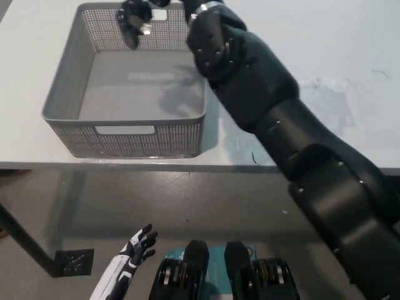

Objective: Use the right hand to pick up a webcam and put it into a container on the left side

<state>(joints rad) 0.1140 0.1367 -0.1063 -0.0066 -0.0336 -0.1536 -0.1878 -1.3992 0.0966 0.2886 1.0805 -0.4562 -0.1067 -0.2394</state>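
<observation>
Right hand (139,19) over the grey basket's (69,75) far rim, fingers grasping the webcam (142,26). Left hand (139,245) hangs low, fingers spread, holding nothing

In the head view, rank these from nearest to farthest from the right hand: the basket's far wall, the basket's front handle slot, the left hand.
1. Far wall of the grey basket: just beneath the right hand, at the top.
2. Front handle slot: on the basket's near wall, mid-picture.
3. Left hand: resting low at lower left, below the table edge.
</observation>
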